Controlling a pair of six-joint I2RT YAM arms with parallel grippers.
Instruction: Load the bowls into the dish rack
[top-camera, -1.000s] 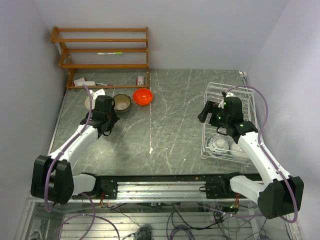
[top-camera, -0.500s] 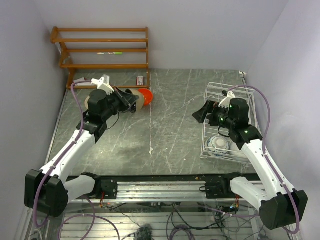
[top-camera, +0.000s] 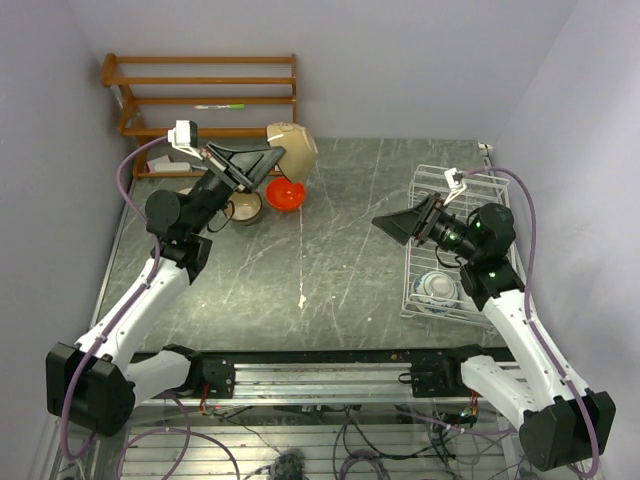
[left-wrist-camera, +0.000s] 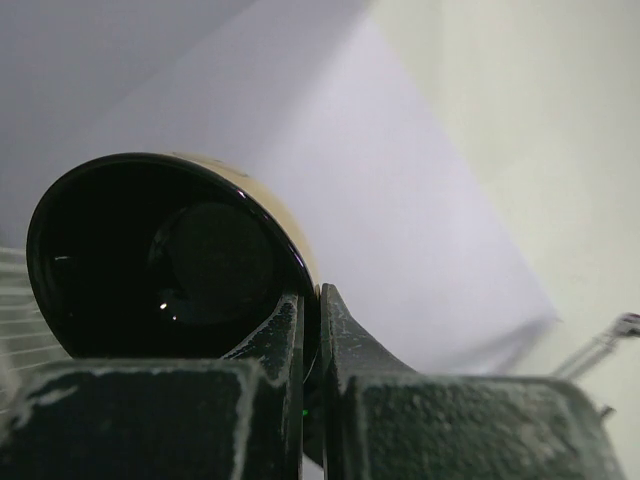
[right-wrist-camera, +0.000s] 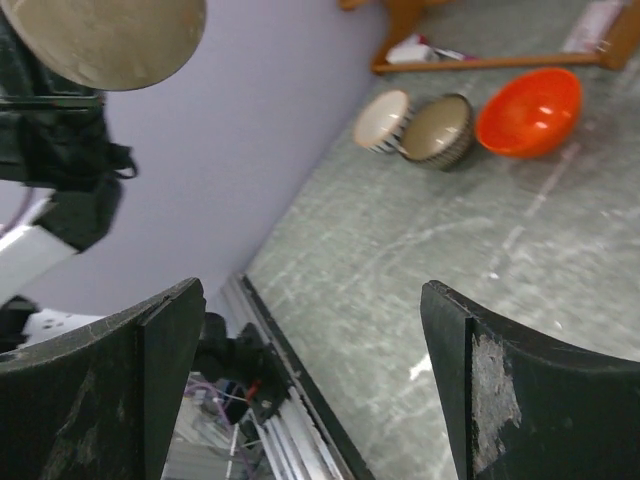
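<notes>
My left gripper (top-camera: 270, 160) is raised above the table's far left, shut on the rim of a cream bowl (top-camera: 292, 149) tipped on its side. In the left wrist view the fingers (left-wrist-camera: 345, 335) pinch the wall of this bowl (left-wrist-camera: 170, 255), whose inside is dark and glossy. On the table below lie an orange-red bowl (top-camera: 285, 194) and a tan bowl with a dark rim (top-camera: 243, 207). A striped bowl (right-wrist-camera: 383, 120) lies beside them. The white wire dish rack (top-camera: 470, 190) stands at the right with a blue-and-white bowl (top-camera: 437, 288) inside. My right gripper (top-camera: 393, 228) hangs open just left of the rack, empty.
A brown wooden shelf unit (top-camera: 205, 100) stands against the back wall at the far left. The grey marbled table (top-camera: 340, 260) runs between the two arms. The metal rail (top-camera: 320, 365) carrying the arm bases lines the near edge. Walls close in on both sides.
My left gripper has lifted the cream bowl off the table, up and to the right. My right gripper has swung left, away from the rack, and tilted up.
</notes>
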